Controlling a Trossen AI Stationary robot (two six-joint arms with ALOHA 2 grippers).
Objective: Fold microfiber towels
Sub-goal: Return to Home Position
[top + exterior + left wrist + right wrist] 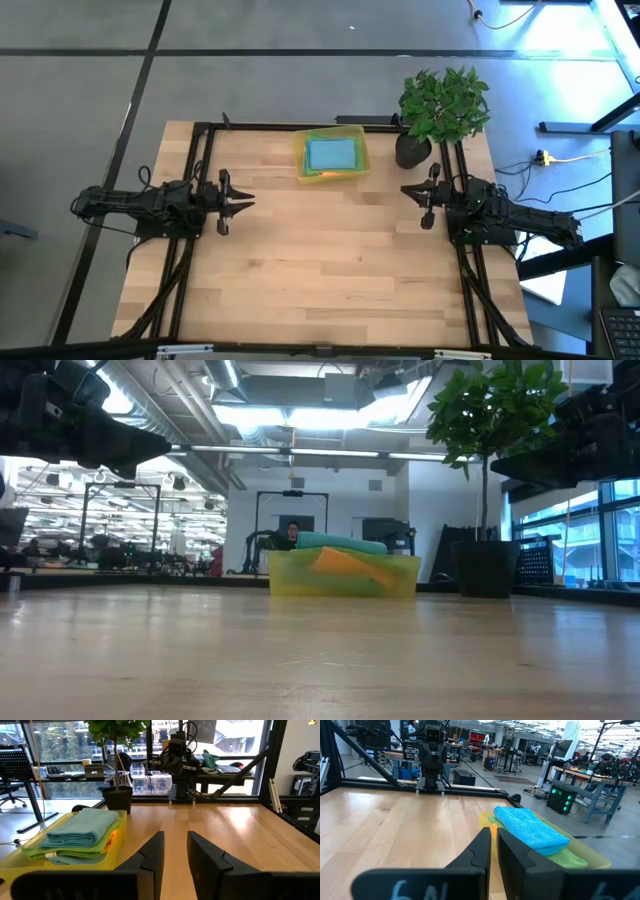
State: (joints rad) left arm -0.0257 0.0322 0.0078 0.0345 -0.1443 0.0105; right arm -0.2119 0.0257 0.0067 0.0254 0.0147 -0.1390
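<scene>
Folded microfiber towels lie stacked in a translucent yellow bin [301,152] at the table's far middle. A teal-blue towel [331,154] [82,827] [530,827] is on top. A green one [65,851] lies under it, and an orange one [340,563] shows through the bin's wall. My left gripper [248,200] [175,836] hovers level at the table's left side with a narrow gap between its fingers and nothing in it. My right gripper [405,190] [494,831] hovers level at the right side, its fingers almost together. Both are well clear of the bin.
A leafy potted plant [440,105] in a dark pot stands at the table's far right corner, just right of the bin. Bare wooden tabletop [330,260] stretches between the two arms and toward the near edge. Black frame rails [200,150] run along the table's sides.
</scene>
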